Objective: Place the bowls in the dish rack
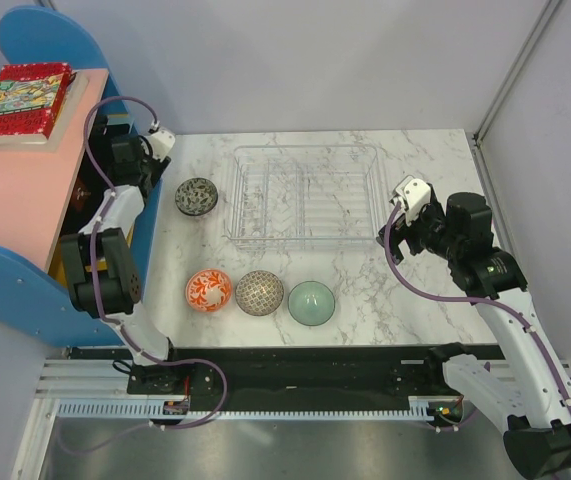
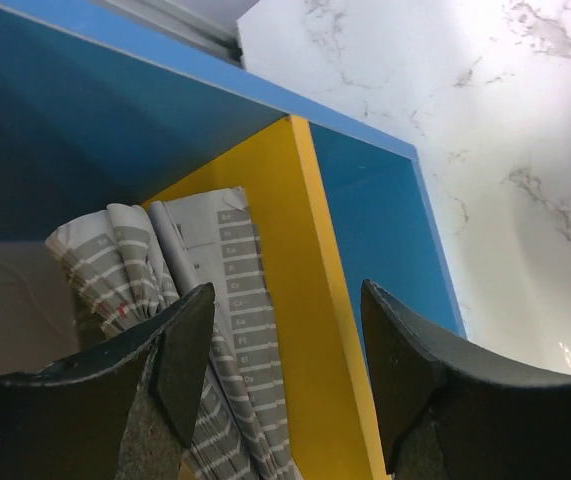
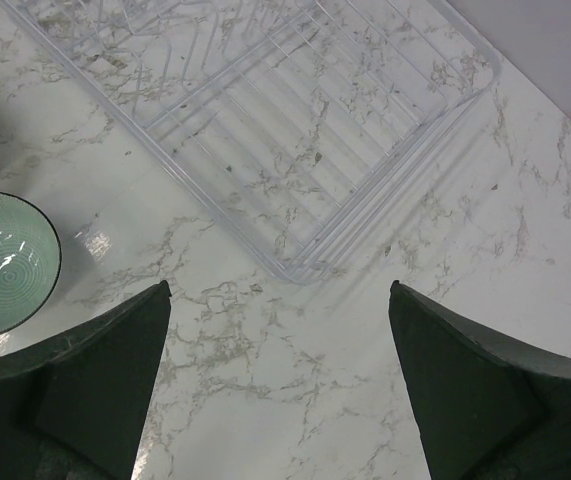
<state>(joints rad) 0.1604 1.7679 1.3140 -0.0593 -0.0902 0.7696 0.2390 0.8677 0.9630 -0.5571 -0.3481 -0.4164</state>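
Note:
The clear plastic dish rack (image 1: 305, 195) stands at the back middle of the marble table, with no bowl in it. A dark patterned bowl (image 1: 196, 196) sits left of it. An orange-red floral bowl (image 1: 209, 291), a beige lattice bowl (image 1: 260, 293) and a mint-green bowl (image 1: 311, 302) stand in a row near the front. No reddish-brown bowl is in view. My left gripper (image 1: 137, 168) is open and empty by the blue shelf (image 2: 287, 300). My right gripper (image 1: 393, 235) is open and empty above the table off the rack's right front corner (image 3: 280, 290). The right wrist view shows that rack corner (image 3: 295, 130) and the mint-green bowl (image 3: 0, 262).
A blue shelf unit (image 1: 25, 270) with a pink top stands along the table's left edge, with a red patterned book (image 1: 20, 100) on top. Inside it are a yellow divider (image 2: 315, 300) and folded grey striped cloth (image 2: 205, 290). Grey walls close off the back and right.

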